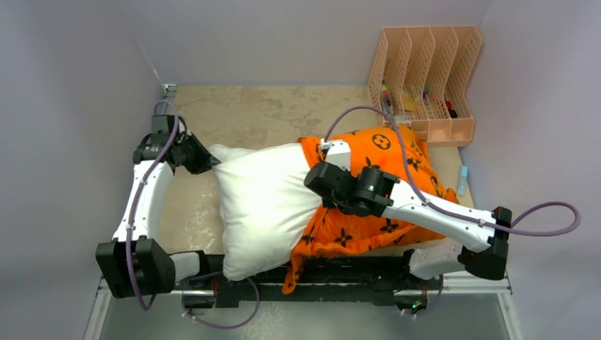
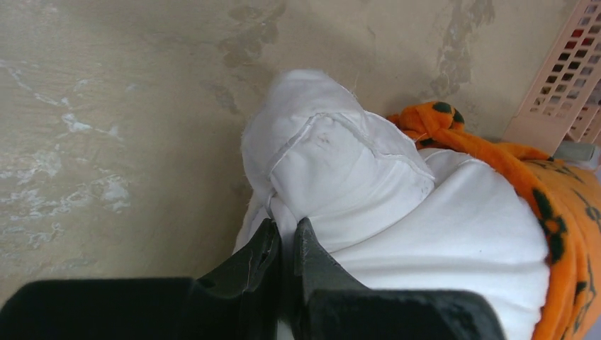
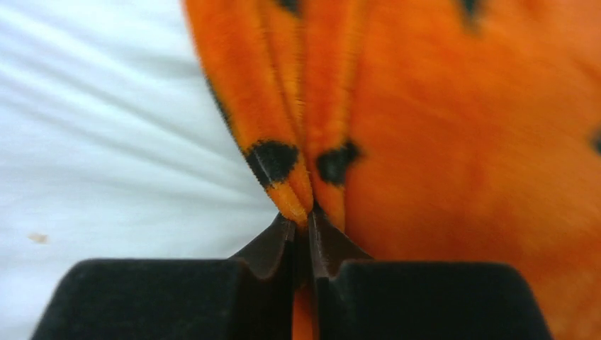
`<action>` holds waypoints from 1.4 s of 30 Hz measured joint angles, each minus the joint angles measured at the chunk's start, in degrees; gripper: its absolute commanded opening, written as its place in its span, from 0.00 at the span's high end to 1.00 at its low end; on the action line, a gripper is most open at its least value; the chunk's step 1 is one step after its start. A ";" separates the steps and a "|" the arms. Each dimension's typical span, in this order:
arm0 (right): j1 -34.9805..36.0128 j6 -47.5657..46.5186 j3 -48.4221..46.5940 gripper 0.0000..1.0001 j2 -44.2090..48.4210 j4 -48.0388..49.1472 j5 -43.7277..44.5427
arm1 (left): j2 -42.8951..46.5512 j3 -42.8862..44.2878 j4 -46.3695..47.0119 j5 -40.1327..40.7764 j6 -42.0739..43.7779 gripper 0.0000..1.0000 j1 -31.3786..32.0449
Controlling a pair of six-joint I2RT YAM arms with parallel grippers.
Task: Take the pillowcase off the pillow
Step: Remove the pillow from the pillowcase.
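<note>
Beige mottled table (image 1: pixel 269 113). White pillow (image 1: pixel 262 205) lies mid-table, bare end toward 9 o'clock, near edge overhanging at 6. Orange pillowcase (image 1: pixel 354 237) is bunched over its 3 o'clock end, leaving roughly half the pillow exposed. Peach file rack (image 1: pixel 425 78) at 1 o'clock, just beyond the fabric. Left gripper (image 2: pixel 285 230), at 9 o'clock: jaws pinched on the pillow's corner. Right gripper (image 3: pixel 301 223), centre: jaws clamped on a fold of the pillowcase edge.
</note>
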State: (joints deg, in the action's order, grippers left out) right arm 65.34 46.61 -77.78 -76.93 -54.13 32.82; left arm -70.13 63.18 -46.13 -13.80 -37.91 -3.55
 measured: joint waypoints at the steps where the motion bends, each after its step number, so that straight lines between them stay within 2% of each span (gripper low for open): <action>1: 0.09 1.75 0.42 1.00 0.87 -1.07 1.90 | -0.55 0.09 -0.50 -1.97 0.17 1.00 -2.60; 5: -1.77 4.66 4.52 1.00 8.39 -1.27 4.46 | -3.10 0.90 -2.27 -3.96 1.07 1.00 -8.37; 9: -8.94 3.06 8.44 1.00 16.06 0.72 1.68 | -3.48 1.16 -1.97 -5.73 0.79 1.00 -8.70; 14: -11.02 -2.38 10.73 1.00 17.14 6.01 -4.70 | -7.63 4.74 -1.40 -6.40 -0.46 1.00 -8.70; 15: -11.23 -3.69 10.95 0.99 16.31 7.54 -6.29 | -9.11 5.84 -1.11 -6.64 -0.55 0.92 -8.72; 17: -11.67 -5.84 11.02 0.97 14.08 11.08 -10.08 | -13.68 9.64 -0.44 -8.00 -0.79 0.49 -8.83; 19: -11.80 -6.84 10.99 0.96 11.89 14.10 -12.33 | -17.09 12.87 1.51 -8.26 -0.22 0.39 -8.79; 22: -11.93 -6.99 10.95 0.95 8.63 17.49 -14.71 | -17.35 15.23 2.84 -5.42 0.59 0.33 -8.94; 24: -12.20 -6.88 9.57 0.95 5.62 18.16 -15.30 | -14.40 14.62 2.36 -2.32 1.20 0.31 -8.94; 28: -13.09 -6.69 4.17 0.97 -2.78 19.80 -16.13 | -3.13 9.64 0.79 2.49 0.90 0.27 -9.07; 32: -14.99 -6.75 -1.49 0.97 -10.88 21.94 -18.01 | 11.65 3.54 0.72 1.81 -3.48 0.24 -9.18; 37: -17.38 -7.30 -6.58 0.98 -15.37 22.80 -20.76 | 27.26 -5.51 1.66 0.22 -11.80 0.22 -9.11; 42: -20.55 -8.44 -12.85 0.98 -19.74 22.99 -25.35 | 28.48 -7.23 -0.07 -4.94 -15.04 0.20 -9.11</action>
State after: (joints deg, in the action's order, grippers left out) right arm 44.80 38.17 -90.63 -96.66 -31.14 7.46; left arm -41.65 55.94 -46.19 -18.74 -52.95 -12.67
